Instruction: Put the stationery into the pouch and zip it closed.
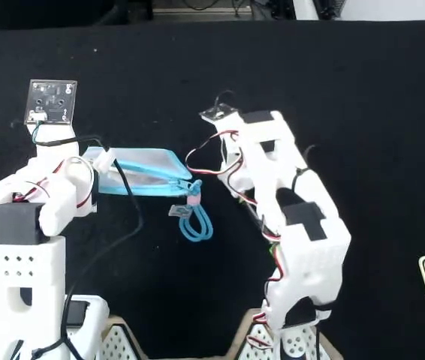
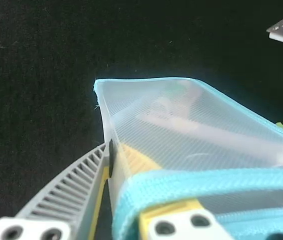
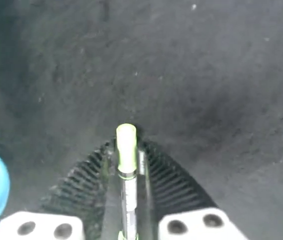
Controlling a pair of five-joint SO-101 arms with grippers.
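The pen [image 3: 126, 141] is held in the right gripper [image 3: 125, 152], just beside the pouch [image 1: 141, 176].

The pen has a green cap, and the right gripper's 2 fingers are shut tight on it, over the black table [image 1: 363, 90]. The left gripper [image 2: 112, 161] pinches 1 edge of the see-through pouch and holds it steady. Some things can be seen inside it. The blue loop [image 1: 196, 223] on the zip hangs at the pouch's end, near the right arm. I think the step now is putting this pen in. Next, the pen must line up with the pouch's top, which looks a bit open, and slide in. After that, 1 gripper must pull the zip along while the other holds the pouch.
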